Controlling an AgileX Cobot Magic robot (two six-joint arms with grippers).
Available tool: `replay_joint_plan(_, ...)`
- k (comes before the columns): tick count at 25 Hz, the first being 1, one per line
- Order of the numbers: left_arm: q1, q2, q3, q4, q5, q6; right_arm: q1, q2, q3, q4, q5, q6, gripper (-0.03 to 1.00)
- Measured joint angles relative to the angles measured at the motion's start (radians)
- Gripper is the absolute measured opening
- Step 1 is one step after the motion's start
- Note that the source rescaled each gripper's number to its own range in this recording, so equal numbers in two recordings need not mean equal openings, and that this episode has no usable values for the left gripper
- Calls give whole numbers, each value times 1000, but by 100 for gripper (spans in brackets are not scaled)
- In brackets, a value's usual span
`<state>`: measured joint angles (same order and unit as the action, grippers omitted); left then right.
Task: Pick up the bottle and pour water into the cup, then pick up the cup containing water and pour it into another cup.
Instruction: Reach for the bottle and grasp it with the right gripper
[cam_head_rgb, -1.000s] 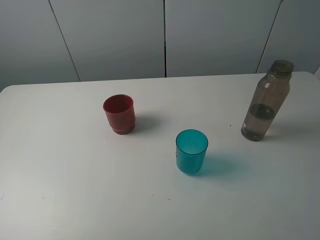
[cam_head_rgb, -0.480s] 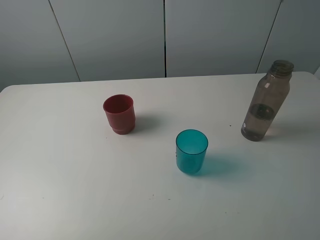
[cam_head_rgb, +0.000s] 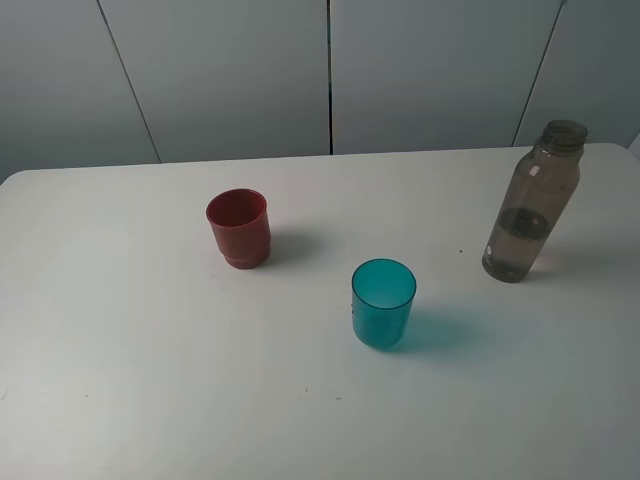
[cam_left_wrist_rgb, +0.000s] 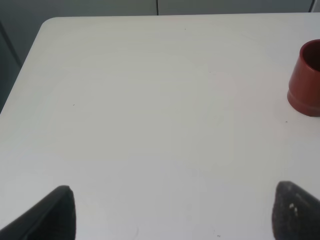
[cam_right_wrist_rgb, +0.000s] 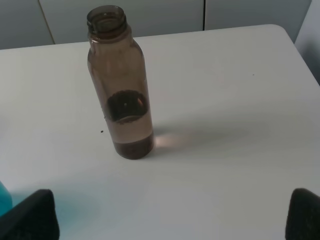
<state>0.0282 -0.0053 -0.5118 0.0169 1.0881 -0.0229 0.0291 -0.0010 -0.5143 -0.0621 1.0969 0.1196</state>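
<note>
The right pincer (cam_right_wrist_rgb: 170, 216) stands wide, its two dark fingertips far apart with only bare white surface (cam_head_rgb: 130, 380) between them, holding nothing. Ahead of it, well apart from both fingertips, the smoky grey-brown bottle (cam_right_wrist_rgb: 122, 100) stands upright on the surface with its ridged mouth uncapped and clear liquid filling its lower part; it sits a little to the left of the pincer's midline. Farther to that pincer's left, just beside its left fingertip, a sliver of the translucent teal tumbler (cam_head_rgb: 383, 303) shows; the tumbler stands upright, mouth up, apart from the bottle. The left pincer (cam_left_wrist_rgb: 177, 216) is also spread wide and grips nothing, with plain surface between its fingertips. Ahead of it and off to its right, well clear of the fingers, the opaque dark red cup (cam_left_wrist_rgb: 306, 82) stands upright on its stepped base. From above, the red cup, tumbler and bottle stand separately, none touching another.
</note>
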Motion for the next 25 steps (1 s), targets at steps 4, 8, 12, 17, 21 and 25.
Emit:
replay_joint_plan(4, 0, 0, 0, 0, 0, 0, 0, 0, 0, 0, 0, 0, 92)
replay_joint_plan(8, 0, 0, 0, 0, 0, 0, 0, 0, 0, 0, 0, 0, 92)
replay_joint_plan(12, 0, 0, 0, 0, 0, 0, 0, 37, -3, 13, -5, -15, 91)
replay_joint_plan(17, 0, 0, 0, 0, 0, 0, 0, 238, -72, 27, -85, -64, 91)
replay_joint_plan(21, 0, 0, 0, 0, 0, 0, 0, 419, -94, 48, -254, -80, 91)
replay_joint_plan(25, 0, 0, 0, 0, 0, 0, 0, 589, -96, 81, -417, -120, 91)
